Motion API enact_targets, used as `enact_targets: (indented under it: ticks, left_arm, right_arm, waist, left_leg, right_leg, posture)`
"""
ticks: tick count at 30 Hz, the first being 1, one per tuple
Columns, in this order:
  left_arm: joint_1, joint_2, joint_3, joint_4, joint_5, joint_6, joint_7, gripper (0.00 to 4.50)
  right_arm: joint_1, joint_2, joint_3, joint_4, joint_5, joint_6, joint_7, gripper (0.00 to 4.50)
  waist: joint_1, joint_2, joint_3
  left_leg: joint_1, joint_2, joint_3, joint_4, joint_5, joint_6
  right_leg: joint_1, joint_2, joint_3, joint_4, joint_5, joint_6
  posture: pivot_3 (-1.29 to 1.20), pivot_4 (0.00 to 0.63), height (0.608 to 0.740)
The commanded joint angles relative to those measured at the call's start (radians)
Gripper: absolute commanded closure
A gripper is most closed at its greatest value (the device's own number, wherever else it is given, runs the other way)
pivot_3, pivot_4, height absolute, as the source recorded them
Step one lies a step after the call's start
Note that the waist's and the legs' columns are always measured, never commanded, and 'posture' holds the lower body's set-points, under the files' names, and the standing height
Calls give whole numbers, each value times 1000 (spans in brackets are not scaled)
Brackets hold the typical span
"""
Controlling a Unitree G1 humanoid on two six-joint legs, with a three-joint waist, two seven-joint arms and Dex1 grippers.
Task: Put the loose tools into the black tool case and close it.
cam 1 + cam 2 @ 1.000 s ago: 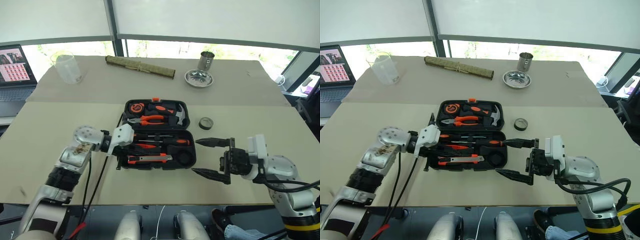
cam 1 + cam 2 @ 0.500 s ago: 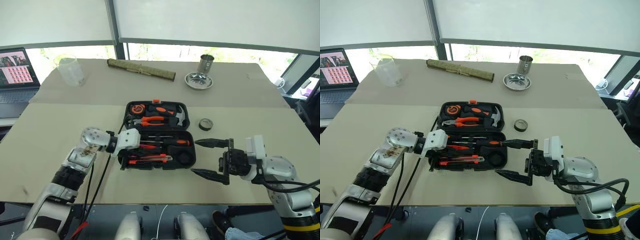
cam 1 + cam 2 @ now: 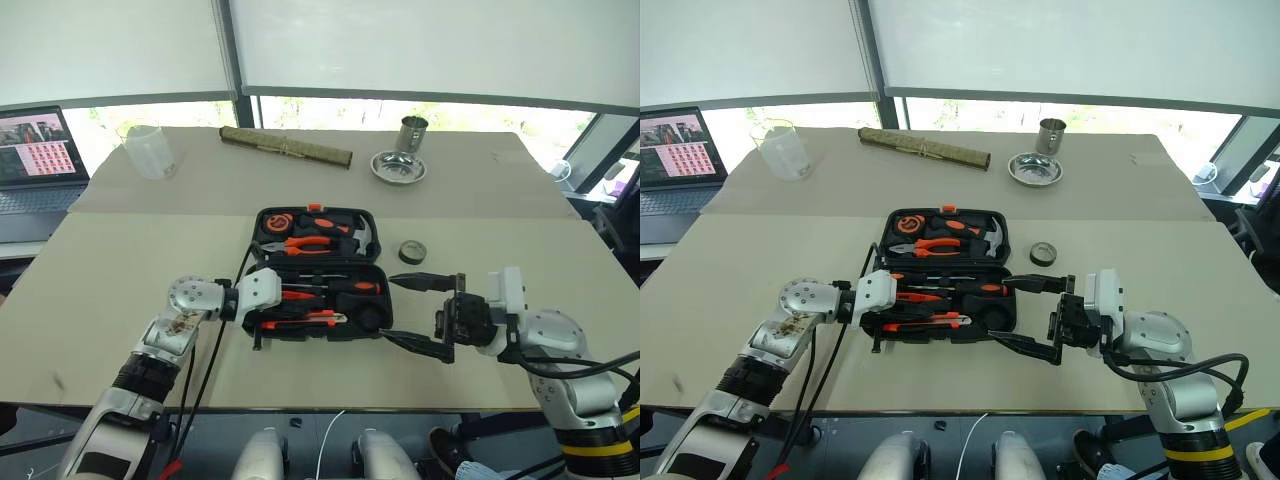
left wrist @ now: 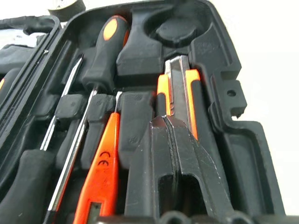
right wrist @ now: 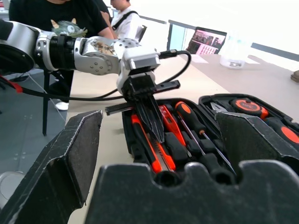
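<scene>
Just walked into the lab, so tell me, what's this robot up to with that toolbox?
It is packing tools into the open black tool case. The left gripper, jaws shut, presses its tips on the utility knife in the near half. The right gripper waits beside the case with jaws wide open, holding nothing. The small dark tape roll lies loose on the table, and the lid is not yet closed.

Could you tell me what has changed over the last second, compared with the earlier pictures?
The left gripper, fingers shut, has sunk onto the utility knife in the black tool case's near half. The right gripper stayed open beside the case's right end, and the tape roll stayed on the table.
</scene>
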Motion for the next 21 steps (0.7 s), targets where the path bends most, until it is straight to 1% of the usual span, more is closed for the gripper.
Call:
enact_targets:
  ticks: [1, 4, 5, 6, 8, 9, 10, 11, 12, 13, 14, 15, 18, 19, 20, 21]
  left_arm:
    - [16, 45, 149, -97, -204, 157, -26, 4487]
    - [74, 141, 277, -219, -337, 287, -37, 3777]
    - [95, 157, 310, -245, -361, 301, -29, 3357]
    - [118, 170, 349, -266, -385, 315, -13, 3005]
    - [184, 167, 446, -272, -412, 292, 30, 2291]
    - [224, 169, 475, -269, -411, 274, 30, 1993]
    - [272, 173, 489, -274, -402, 252, 16, 1666]
    - [311, 182, 494, -279, -399, 249, -2, 1112]
    - [341, 189, 493, -295, -408, 267, -12, 882]
    - [367, 196, 497, -310, -428, 291, -24, 492]
    - [382, 200, 499, -319, -441, 305, -29, 252]
    - [387, 191, 505, -325, -447, 299, -23, 55]
    - [373, 164, 509, -341, -466, 294, 0, 55]
    - [377, 181, 495, -365, -495, 349, -13, 55]
    - [378, 187, 482, -384, -501, 364, -21, 55]
    - [372, 183, 471, -404, -505, 374, -15, 55]
  right_arm:
    - [32, -29, -85, 1, 4, -37, 3, 0]
    - [98, -56, -174, 29, -2, -57, -9, 0]
    - [118, -60, -196, 42, -5, -64, -16, 0]
    - [141, -60, -220, 60, -12, -80, -22, 0]
    - [189, -37, -278, 121, -21, -105, -63, 0]
    - [209, -26, -297, 154, -33, -126, -76, 0]
    - [230, -24, -304, 194, -62, -163, -76, 0]
    - [241, -22, -308, 228, -92, -201, -76, 0]
    - [246, -22, -310, 255, -109, -220, -79, 0]
    - [243, -28, -308, 278, -121, -228, -80, 0]
    - [231, -37, -304, 299, -135, -236, -85, 0]
    - [203, -55, -291, 316, -158, -231, -94, 0]
    - [67, -111, -230, 338, -205, -173, -100, 0]
    - [4, -152, -178, 345, -251, -98, -104, 0]
    - [-52, -197, -123, 352, -294, -2, -105, 0]
    - [-121, -235, -58, 369, -352, 52, -92, 0]
  waist:
    - [-3, -1, 0]
    - [-10, -3, 2]
    - [-14, -3, 2]
    - [-15, -2, 2]
    - [-15, -2, 2]
    - [-16, -2, 2]
    - [-17, -2, 2]
    - [-17, -2, 2]
    - [-17, -2, 2]
    - [-18, -2, 2]
    - [-18, -2, 3]
    - [-18, -2, 3]
    - [-20, -1, 6]
    - [-23, 0, 6]
    - [-27, 0, 7]
    - [-30, 0, 7]
  left_leg:
    - [-2, 0, 0, 0, 0, 0]
    - [-10, 1, -1, 0, 0, 0]
    - [-11, 1, -2, 0, 0, 0]
    - [-12, 1, -2, 0, 0, 1]
    - [-11, 0, -2, -1, -1, 2]
    - [-11, 0, -2, -1, -1, 2]
    - [-10, 0, -2, -1, -1, 2]
    - [-10, 0, -2, -1, -2, 2]
    - [-9, 0, -1, -2, -2, 2]
    - [-9, 0, -1, -2, -2, 2]
    - [-9, 0, 0, -1, -2, 2]
    - [-9, 1, 0, -1, -2, 2]
    - [-7, 2, 2, 0, 0, 1]
    - [-6, 2, 4, 0, 0, 1]
    - [-5, 2, 6, 0, 1, 1]
    - [-4, 2, 6, -1, 1, 1]
  right_leg:
    - [-2, 0, 0, 1, 0, 0]
    - [-11, 0, 0, 2, 1, -1]
    - [-12, 0, -1, 2, 1, -1]
    - [-12, 0, -1, 1, 1, -1]
    - [-12, -1, -1, 0, 0, -1]
    - [-11, -1, -1, 0, 0, -1]
    - [-11, -1, -1, 0, 0, -1]
    - [-10, -1, 0, 0, 0, -1]
    - [-10, -1, 0, 0, 0, -1]
    - [-10, -1, 0, 0, 0, -1]
    - [-10, -1, 0, 0, 0, -1]
    - [-11, -1, 0, 0, 0, -2]
    - [-10, -1, 1, 0, -2, 1]
    - [-10, -1, 2, 0, -2, 3]
    - [-10, -1, 3, 0, -1, 3]
    - [-10, -1, 4, 1, -1, 3]
  posture:
    - [0, 150, 740]
    - [0, 150, 740]
    - [0, 150, 740]
    - [0, 150, 740]
    - [0, 150, 740]
    - [0, 150, 740]
    - [0, 150, 740]
    - [0, 150, 740]
    - [0, 150, 740]
    - [0, 150, 740]
    - [0, 150, 740]
    - [0, 150, 740]
    - [0, 150, 740]
    - [0, 150, 740]
    - [0, 150, 740]
    - [0, 150, 740]
